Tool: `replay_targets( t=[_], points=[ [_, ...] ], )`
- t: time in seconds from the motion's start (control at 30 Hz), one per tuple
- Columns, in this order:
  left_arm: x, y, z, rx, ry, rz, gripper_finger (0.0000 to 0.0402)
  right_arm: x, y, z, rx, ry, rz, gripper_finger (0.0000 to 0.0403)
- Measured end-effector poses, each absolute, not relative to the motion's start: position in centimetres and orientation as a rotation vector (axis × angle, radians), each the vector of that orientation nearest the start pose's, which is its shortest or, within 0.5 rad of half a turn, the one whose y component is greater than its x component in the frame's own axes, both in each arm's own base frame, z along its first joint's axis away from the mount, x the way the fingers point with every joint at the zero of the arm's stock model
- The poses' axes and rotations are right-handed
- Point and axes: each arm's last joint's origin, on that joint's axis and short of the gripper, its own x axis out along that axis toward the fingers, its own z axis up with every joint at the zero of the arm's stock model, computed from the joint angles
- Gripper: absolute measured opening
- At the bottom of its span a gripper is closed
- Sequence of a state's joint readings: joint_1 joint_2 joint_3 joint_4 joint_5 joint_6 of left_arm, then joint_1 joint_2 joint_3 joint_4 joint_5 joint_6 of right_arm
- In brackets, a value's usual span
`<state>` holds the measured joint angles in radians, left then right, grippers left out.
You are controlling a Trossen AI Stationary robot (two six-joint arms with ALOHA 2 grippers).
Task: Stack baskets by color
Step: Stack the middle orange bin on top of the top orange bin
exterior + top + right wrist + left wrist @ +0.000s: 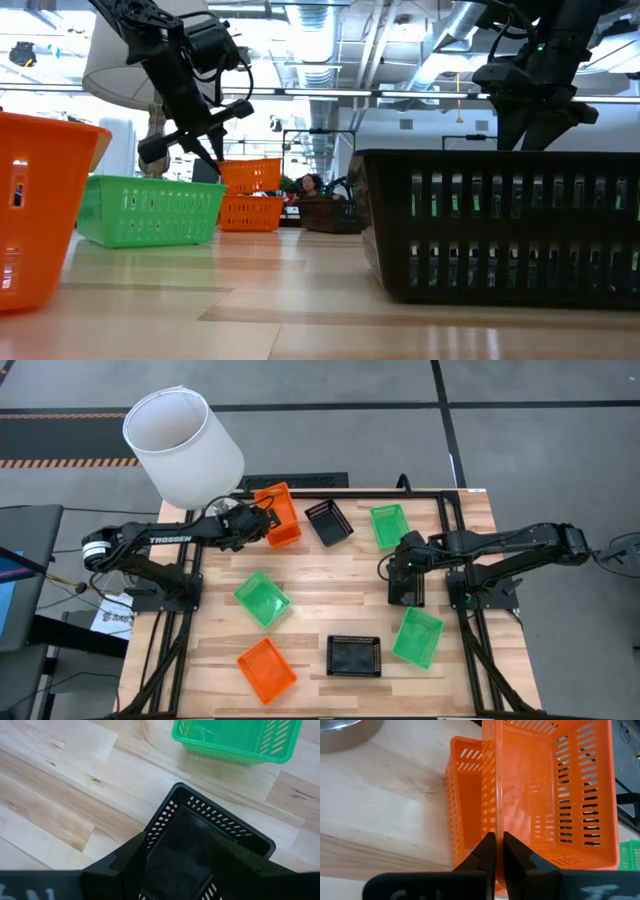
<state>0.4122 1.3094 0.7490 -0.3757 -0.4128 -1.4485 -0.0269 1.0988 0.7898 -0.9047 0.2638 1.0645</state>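
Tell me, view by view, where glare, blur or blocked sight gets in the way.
High view: even light, sharp, no glare; the white lampshade covers the table's far-left corner. Low view: bright ceiling lights behind, the near black basket and orange basket fill the foreground. Left wrist view: the held orange basket's wall cuts the picture. Right wrist view: dark fingers hide part of a black basket.
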Motion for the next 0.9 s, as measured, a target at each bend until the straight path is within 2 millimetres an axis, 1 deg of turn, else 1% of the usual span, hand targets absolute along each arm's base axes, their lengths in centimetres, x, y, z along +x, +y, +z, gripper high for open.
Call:
replay_targets(
  t=[0.27,0.77,0.9],
  points=[
    [21.79,10.83,20.06,-1.261,0.247,1.359,0.0000,18.48,-1.25,23.16,0.779,0.940,-0.857,0.0224],
    [21.90,10.42,19.99,-1.296,0.226,1.372,0.0000,18.49,-1.25,23.16,0.776,0.941,-0.855,0.0224],
    [21.70,10.30,19.85,-1.289,0.253,1.389,0.0000,18.49,-1.25,23.16,0.777,0.941,-0.855,0.0224]
  ],
)
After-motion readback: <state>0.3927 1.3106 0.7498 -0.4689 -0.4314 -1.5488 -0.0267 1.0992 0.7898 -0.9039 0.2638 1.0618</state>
